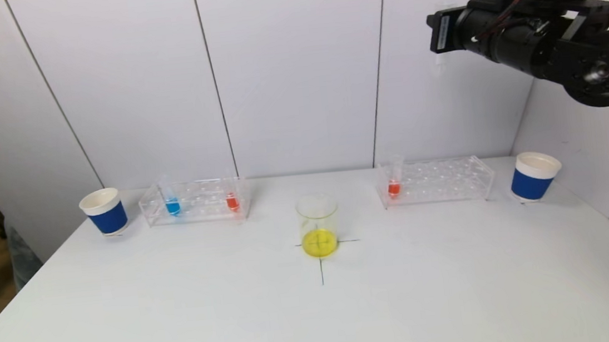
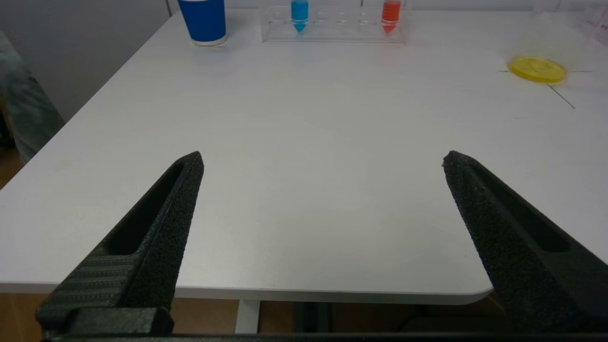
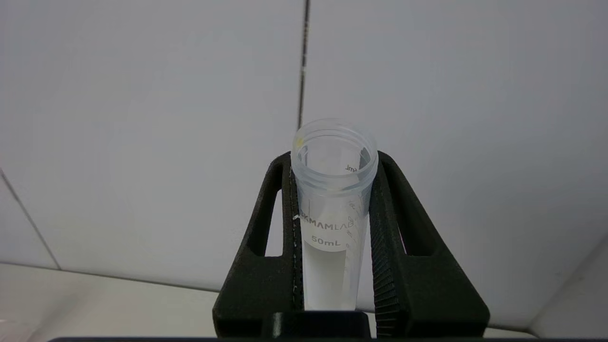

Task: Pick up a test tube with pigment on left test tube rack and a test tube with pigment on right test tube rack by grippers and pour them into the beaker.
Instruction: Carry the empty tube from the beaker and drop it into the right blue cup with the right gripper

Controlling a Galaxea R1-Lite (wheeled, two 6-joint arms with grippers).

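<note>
The right gripper point(image 3: 332, 190) is clamped tight on a clear plastic test tube point(image 3: 332, 213), and only the right wrist view shows it properly: ribbed black fingers point(image 3: 382, 266) press both sides of a smooth, see-through tube with a threaded rim, printed markings on its wall and no coloured liquid showing inside. From the head view that arm sits high and to the right of the beaker point(image 1: 318, 225), its fingers hidden behind its own black housing, with just a pale sliver of tube visible against the wall.

The beaker, a clear round glass with yellow liquid point(image 1: 320, 242) at the bottom, stands on a pen-drawn cross on the matte white table point(image 1: 184, 316). Left of the beaker, the transparent left rack point(image 1: 195, 201) carries a blue tube point(image 1: 172, 206) and an orange tube point(image 1: 232, 201), both upright. Right of the beaker, the right rack point(image 1: 434, 181) has one orange tube point(image 1: 394, 187) at its near end. Blue-sleeved paper cups stand beyond each rack's outer end, one left point(image 1: 104, 211) and one right point(image 1: 533, 176).

The left wrist view alone shows the left gripper point(image 2: 323, 159): rough, grainy tapered fingers spread wide apart with nothing between them, hovering over the table's front edge, well short of the beaker.
</note>
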